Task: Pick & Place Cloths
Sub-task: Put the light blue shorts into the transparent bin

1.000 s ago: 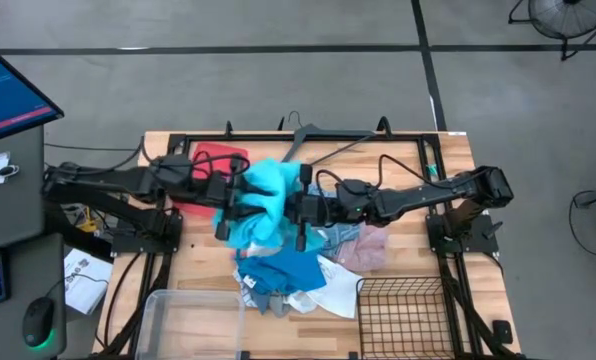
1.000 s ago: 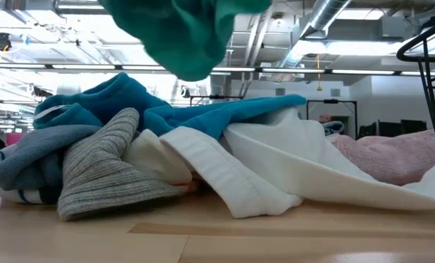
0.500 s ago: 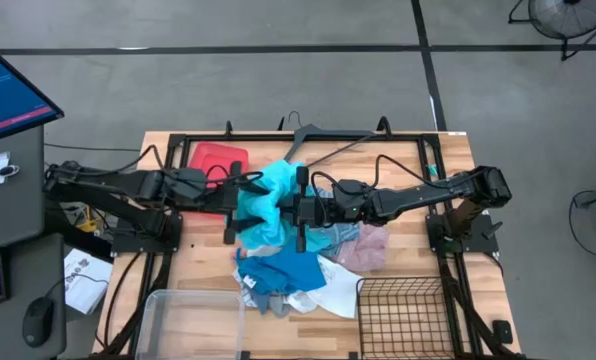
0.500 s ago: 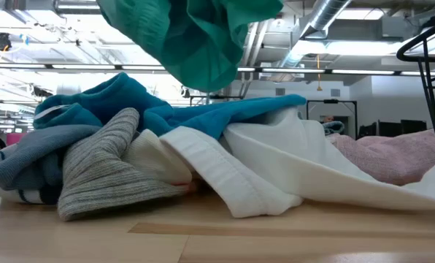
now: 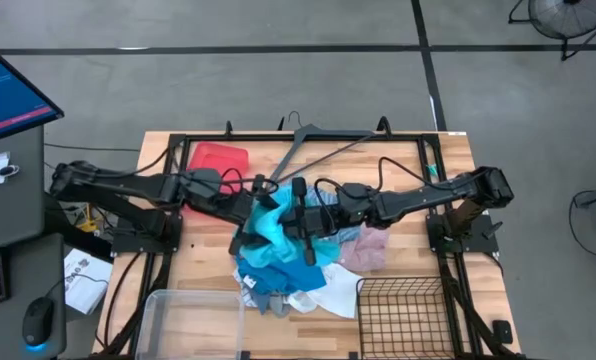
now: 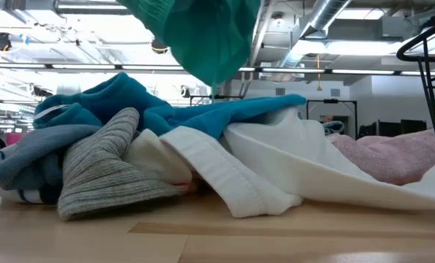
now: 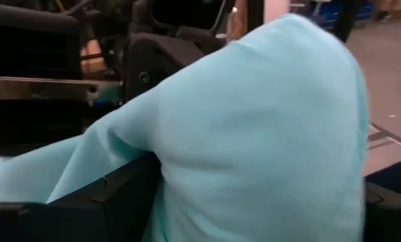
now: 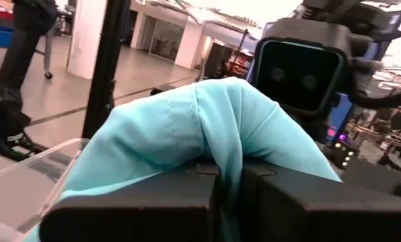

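Turquoise cloth [image 5: 268, 222]: held up over the cloth pile at mid-table, between both grippers.
Right gripper [image 5: 300, 210]: fingers clamped together on the turquoise cloth.
Left gripper [image 5: 255, 205]: gripping its other side.
Cloth pile [image 6: 203, 157]: lying on the table [image 5: 418, 262] below.

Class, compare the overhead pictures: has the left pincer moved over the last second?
Yes. The left pincer, with the turquoise cloth, has moved rightward, farther from the red tray, toward the right pincer.

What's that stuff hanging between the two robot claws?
The turquoise cloth, held up between the left gripper and right gripper above the pile; the high view shows it.
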`<action>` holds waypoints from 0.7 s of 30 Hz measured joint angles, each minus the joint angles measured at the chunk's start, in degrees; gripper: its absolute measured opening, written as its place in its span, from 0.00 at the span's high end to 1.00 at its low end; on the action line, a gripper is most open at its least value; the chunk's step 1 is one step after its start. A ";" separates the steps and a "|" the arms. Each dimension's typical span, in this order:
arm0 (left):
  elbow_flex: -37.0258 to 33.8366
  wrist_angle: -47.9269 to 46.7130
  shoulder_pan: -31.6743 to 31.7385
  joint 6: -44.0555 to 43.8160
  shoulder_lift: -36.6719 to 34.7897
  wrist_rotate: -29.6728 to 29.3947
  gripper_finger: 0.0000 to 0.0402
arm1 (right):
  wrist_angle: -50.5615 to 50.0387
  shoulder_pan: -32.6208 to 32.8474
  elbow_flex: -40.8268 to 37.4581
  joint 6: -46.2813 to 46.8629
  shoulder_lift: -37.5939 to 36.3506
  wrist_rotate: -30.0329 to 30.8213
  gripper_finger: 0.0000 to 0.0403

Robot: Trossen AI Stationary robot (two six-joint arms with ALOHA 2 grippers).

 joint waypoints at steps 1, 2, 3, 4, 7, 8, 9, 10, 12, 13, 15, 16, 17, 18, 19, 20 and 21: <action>-0.10 0.28 0.05 0.01 0.33 0.47 0.24 | -0.78 0.01 0.01 0.00 0.06 0.07 0.99; -0.12 0.62 0.05 0.03 0.57 0.58 0.25 | -1.33 0.03 0.02 -0.04 0.12 0.22 0.99; -0.19 0.67 0.09 0.15 0.64 0.59 0.26 | -2.10 0.03 0.02 -0.20 0.15 0.27 0.99; -0.24 0.59 0.19 0.18 0.64 0.57 0.29 | -2.25 0.03 0.02 -0.21 0.21 0.29 0.99; -0.24 1.92 0.23 0.11 0.59 0.28 0.41 | -2.24 -0.05 0.52 0.81 0.20 1.06 0.99; -0.22 2.46 0.23 0.00 0.50 0.69 0.47 | -2.24 -0.12 0.80 1.21 0.17 1.40 0.98; -0.20 2.75 0.23 -0.04 0.35 1.02 0.54 | -2.20 -0.12 0.85 1.30 0.11 1.71 0.97; -0.24 2.53 0.23 -0.03 0.11 1.14 0.61 | -2.20 -0.11 0.90 1.30 0.09 1.89 0.95; -0.30 2.27 0.30 0.16 -0.03 1.28 0.75 | -2.35 0.17 0.94 1.29 -0.10 2.10 0.89; -0.32 2.38 0.30 0.44 -0.45 1.31 0.82 | -2.63 0.34 0.96 1.29 -0.55 2.66 0.86; -0.31 3.09 0.21 0.70 -1.17 1.07 0.89 | -3.71 0.80 1.24 1.08 -1.59 3.98 0.81; -0.28 3.02 0.22 0.55 -1.80 0.70 0.89 | -4.63 1.01 1.29 0.91 -2.25 5.09 0.79; -0.28 2.83 0.27 0.30 -2.56 0.25 0.89 | -6.04 1.18 1.29 0.63 -3.16 6.11 0.76; -0.28 2.85 0.30 0.02 -3.18 -0.12 0.89 | -7.67 1.34 1.29 0.03 -4.25 6.99 0.74; -0.29 2.43 0.32 -0.33 -3.71 -0.60 0.89 | -8.81 1.43 1.29 -0.56 -5.29 7.70 0.72; -0.37 1.60 0.30 -0.60 -4.51 -0.96 0.89 | -9.86 1.66 1.32 -1.13 -6.49 8.29 0.70; -0.43 0.55 0.30 -0.65 -5.36 -0.98 0.89 | -11.26 1.92 1.44 -1.38 -8.01 8.67 0.68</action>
